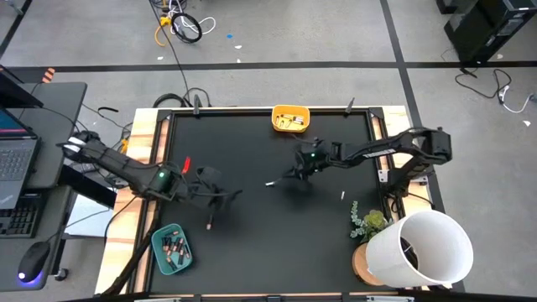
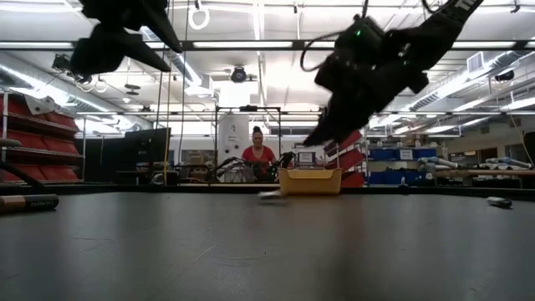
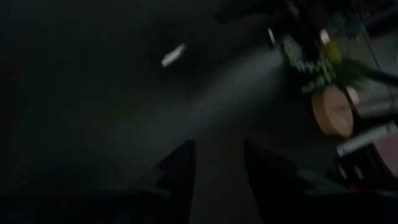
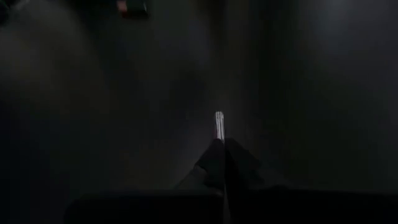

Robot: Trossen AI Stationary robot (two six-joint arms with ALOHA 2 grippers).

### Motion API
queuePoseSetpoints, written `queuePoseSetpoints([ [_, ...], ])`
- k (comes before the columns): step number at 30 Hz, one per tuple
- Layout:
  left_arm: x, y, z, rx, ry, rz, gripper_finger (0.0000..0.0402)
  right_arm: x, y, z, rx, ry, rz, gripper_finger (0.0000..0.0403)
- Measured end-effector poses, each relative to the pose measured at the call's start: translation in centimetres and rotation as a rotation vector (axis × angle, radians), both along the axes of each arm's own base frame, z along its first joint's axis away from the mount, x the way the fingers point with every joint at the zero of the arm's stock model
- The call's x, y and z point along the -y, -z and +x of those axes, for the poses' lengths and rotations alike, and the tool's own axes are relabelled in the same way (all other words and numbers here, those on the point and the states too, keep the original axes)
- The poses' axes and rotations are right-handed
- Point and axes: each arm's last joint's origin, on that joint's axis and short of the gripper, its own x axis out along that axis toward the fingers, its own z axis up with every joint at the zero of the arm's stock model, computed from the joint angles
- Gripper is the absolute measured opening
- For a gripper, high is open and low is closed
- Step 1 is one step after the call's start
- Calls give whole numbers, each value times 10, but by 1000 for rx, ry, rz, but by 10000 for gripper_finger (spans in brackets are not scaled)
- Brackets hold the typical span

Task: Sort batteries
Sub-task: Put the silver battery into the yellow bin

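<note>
Batteries are not yet all sorted: one silvery battery point(image 4: 219, 123) shows just ahead of the tips of the right gripper point(image 4: 221, 144), in line with them. Its fingers are pressed together. I cannot tell if they pinch the battery's end or have closed beside it; the low view shows a pale battery lying on the table under the raised gripper. The left gripper point(image 3: 217, 180) hovers with fingers spread, with the copper battery point(image 1: 208, 223) lying just beside it. The yellow tray point(image 1: 290, 107), beyond the right gripper, holds some batteries. The teal tray point(image 1: 159, 232), in front and to the left of the left gripper, holds several dark ones.
</note>
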Motion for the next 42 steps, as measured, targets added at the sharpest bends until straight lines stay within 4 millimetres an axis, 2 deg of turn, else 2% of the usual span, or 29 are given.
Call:
queuePoseSetpoints([
  [5,-12,3,10,-2,-26,65,153,-2,-34,-9,121,11,-4,0],
  [9,-14,12,26,-14,13,103,157,1,-47,-24,71,109,109,1],
  [12,-17,23,41,-32,61,122,173,-1,-55,-44,-129,185,215,10],
  [18,-35,41,66,-41,70,142,205,-6,-65,-89,-780,438,368,42],
  [22,-54,43,77,-5,69,206,208,-13,-54,-107,-1016,506,422,56],
  [28,-77,42,80,3,41,200,208,-18,-25,-121,-1093,562,592,76],
  [36,-78,42,80,6,75,187,208,-23,-17,-133,-1119,644,690,104],
  [42,-82,42,81,-1,122,204,209,-26,3,-142,-1152,728,755,115],
])
